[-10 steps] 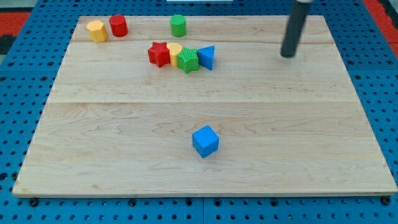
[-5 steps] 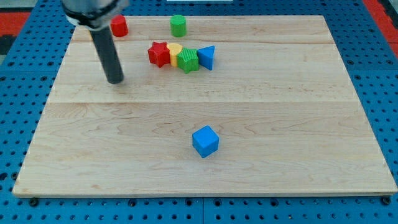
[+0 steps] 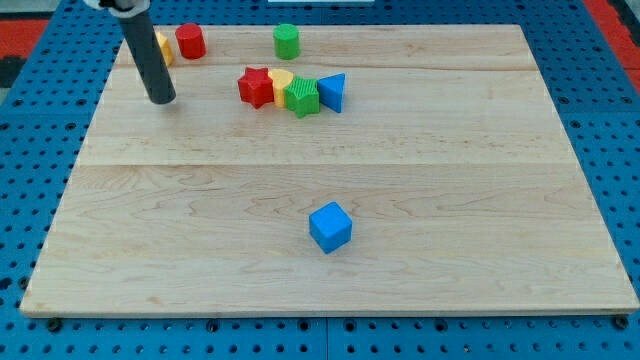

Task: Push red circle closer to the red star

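Camera view: my tip below red circle, left of red star.

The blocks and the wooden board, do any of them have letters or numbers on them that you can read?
None. No words, numbers or signs can be read anywhere in this view.
The wooden board is plain.
The red circle, red star and blue cube carry nothing.
My tip is plain dark, below and to the left of the red circle.

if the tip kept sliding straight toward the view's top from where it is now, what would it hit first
Most likely the yellow block, partly hidden behind the rod, directly above my tip. The red circle block sits slightly right of that line.
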Tool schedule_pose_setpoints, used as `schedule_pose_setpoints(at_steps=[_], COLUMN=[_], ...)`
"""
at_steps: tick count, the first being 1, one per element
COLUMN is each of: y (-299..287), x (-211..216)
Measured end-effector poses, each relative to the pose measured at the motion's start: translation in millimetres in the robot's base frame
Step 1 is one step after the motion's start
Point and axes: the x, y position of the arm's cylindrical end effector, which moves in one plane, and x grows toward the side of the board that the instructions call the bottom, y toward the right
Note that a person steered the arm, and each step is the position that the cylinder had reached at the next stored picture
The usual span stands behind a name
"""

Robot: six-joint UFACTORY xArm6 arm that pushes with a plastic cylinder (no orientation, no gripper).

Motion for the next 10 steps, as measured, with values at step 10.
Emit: schedule_pose_setpoints(at_steps=[10], y=[50], x=[-53])
